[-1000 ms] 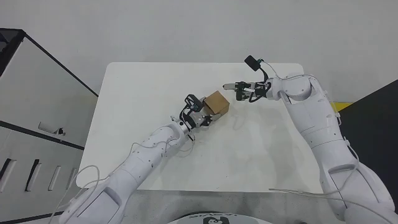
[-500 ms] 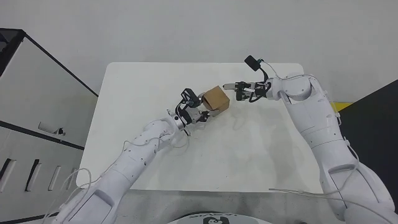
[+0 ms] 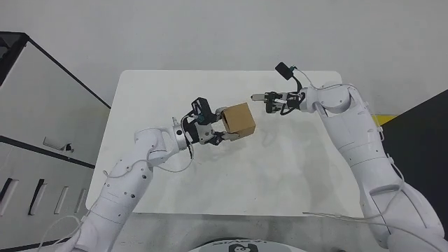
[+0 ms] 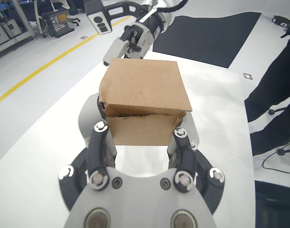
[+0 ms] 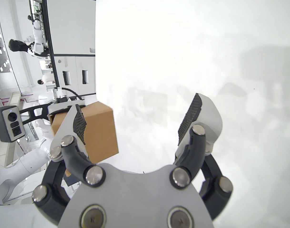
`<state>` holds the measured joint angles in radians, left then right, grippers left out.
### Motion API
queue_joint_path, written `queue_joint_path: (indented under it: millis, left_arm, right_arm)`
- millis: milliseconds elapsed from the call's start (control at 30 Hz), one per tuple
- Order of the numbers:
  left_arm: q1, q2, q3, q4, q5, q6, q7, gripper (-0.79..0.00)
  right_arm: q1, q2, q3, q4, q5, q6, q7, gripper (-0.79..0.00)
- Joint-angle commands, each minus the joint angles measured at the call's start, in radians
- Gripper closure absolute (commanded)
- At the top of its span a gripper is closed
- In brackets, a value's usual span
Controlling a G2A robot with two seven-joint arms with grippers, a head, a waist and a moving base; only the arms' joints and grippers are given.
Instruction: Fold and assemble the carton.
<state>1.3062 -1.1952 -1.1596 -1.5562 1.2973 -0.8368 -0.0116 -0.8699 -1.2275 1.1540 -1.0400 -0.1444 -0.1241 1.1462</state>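
Table [image 3: 294,175], white, beneath both grippers. Carton [image 3: 239,119], brown, top face closed, clamped between the left gripper's [image 3: 218,126] fingers. Right gripper [image 3: 257,98], spread wide and empty, sits just beyond the carton's far edge. Handling judgement: hold the clamp square so the walls don't buckle under flap pressing.

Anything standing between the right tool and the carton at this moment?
Nothing visible does. The open right tool sits close beside the carton, though whether they touch is unclear. The left tool grips the carton's opposite end.
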Motion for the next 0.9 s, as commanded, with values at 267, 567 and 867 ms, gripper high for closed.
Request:
queue_joint_path:
  millis: [267, 567, 867]
  left_arm:
    - [0.004, 0.002, 0.002, 0.007, 0.025, 0.017, -0.017, 0.000]
    - [0.029, 0.056, -0.183, -0.214, 0.045, -0.176, -0.092, 0.000]
    - [0.021, 0.101, -0.217, -0.444, -0.191, -0.176, -0.349, 0.000]
  right_arm:
    - [0.000, 0.000, 0.000, 0.000, 0.000, 0.000, 0.000, -0.785]
    - [0.000, 0.000, 0.000, 0.000, 0.000, 0.000, 0.000, -0.785]
    - [0.000, 0.000, 0.000, 0.000, 0.000, 0.000, 0.000, -0.785]
